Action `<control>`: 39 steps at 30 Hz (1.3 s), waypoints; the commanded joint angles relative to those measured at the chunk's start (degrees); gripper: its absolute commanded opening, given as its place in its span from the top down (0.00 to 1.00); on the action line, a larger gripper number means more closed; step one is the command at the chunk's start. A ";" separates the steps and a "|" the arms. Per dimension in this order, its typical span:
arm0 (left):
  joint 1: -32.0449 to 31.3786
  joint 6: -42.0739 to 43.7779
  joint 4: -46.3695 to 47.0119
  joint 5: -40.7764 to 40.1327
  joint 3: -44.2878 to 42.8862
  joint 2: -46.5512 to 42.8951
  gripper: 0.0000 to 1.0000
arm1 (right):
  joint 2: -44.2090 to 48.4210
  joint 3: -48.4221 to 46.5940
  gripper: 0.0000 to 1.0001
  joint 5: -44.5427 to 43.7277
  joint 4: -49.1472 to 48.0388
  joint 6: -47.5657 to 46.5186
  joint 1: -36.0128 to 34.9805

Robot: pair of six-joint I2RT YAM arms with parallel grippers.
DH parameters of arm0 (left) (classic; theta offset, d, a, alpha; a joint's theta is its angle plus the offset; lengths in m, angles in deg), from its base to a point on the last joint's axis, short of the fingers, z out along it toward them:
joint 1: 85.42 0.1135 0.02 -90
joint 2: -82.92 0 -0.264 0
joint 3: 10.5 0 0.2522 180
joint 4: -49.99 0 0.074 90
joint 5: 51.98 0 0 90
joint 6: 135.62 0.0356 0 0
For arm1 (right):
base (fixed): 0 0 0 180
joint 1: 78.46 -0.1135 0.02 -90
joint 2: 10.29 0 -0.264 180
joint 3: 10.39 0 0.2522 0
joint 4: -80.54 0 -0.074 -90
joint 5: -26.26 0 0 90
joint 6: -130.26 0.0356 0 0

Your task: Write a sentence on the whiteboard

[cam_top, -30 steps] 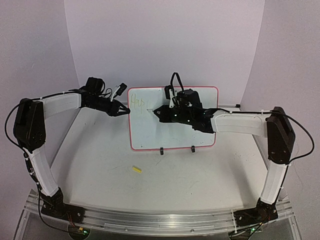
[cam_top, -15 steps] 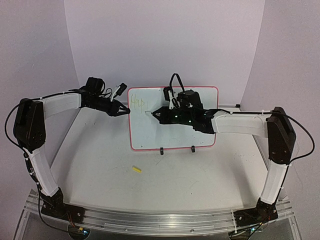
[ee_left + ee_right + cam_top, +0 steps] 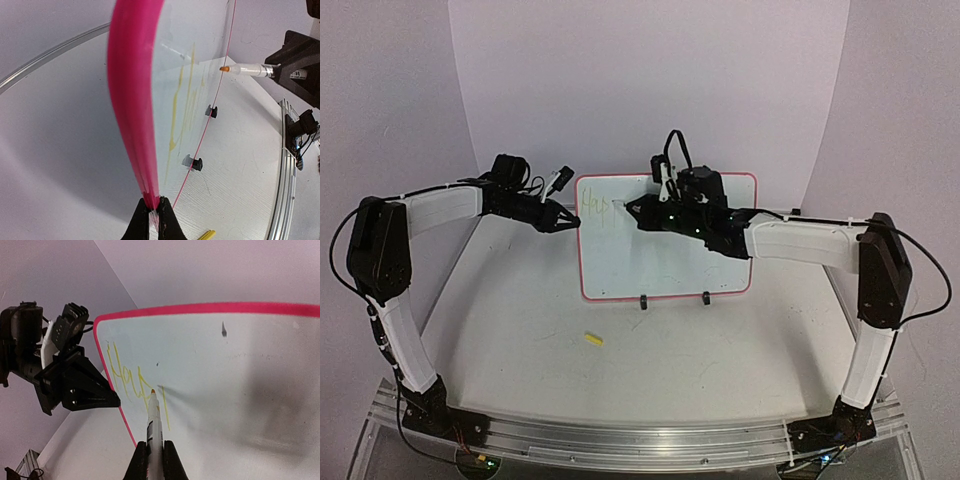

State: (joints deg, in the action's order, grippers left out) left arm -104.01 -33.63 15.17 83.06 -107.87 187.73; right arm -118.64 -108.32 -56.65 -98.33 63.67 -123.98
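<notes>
The whiteboard (image 3: 665,262) stands upright on the table, white with a pink border (image 3: 131,100). My left gripper (image 3: 570,222) is shut on its left edge, the fingers (image 3: 155,220) pinching the pink rim. My right gripper (image 3: 638,211) is shut on a white marker (image 3: 154,422). The marker's orange tip (image 3: 224,68) points at the board's upper left, close to its face. The sentence (image 3: 125,375) is a few yellow letters, "Hap", plus one straight stroke beside the tip. It shows faintly in the top view (image 3: 601,208).
Two black clip feet (image 3: 644,301) (image 3: 707,297) hold the board's bottom edge. A small yellow cap (image 3: 593,339) lies on the table in front of the board, left of centre. An aluminium rail (image 3: 640,440) runs along the near edge.
My right gripper has carried the marker up the board, from below the letters to about their middle. The left gripper and the board have stayed put.
</notes>
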 commanded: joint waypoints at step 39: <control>-0.41 1.05 0.68 -0.74 -0.32 -2.50 1.00 | -0.66 1.31 1.00 -4.28 1.29 -0.04 0.23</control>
State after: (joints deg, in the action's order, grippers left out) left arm -104.07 -33.66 15.17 82.82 -107.87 187.73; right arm -117.77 -106.32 -62.03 -97.91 63.44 -124.34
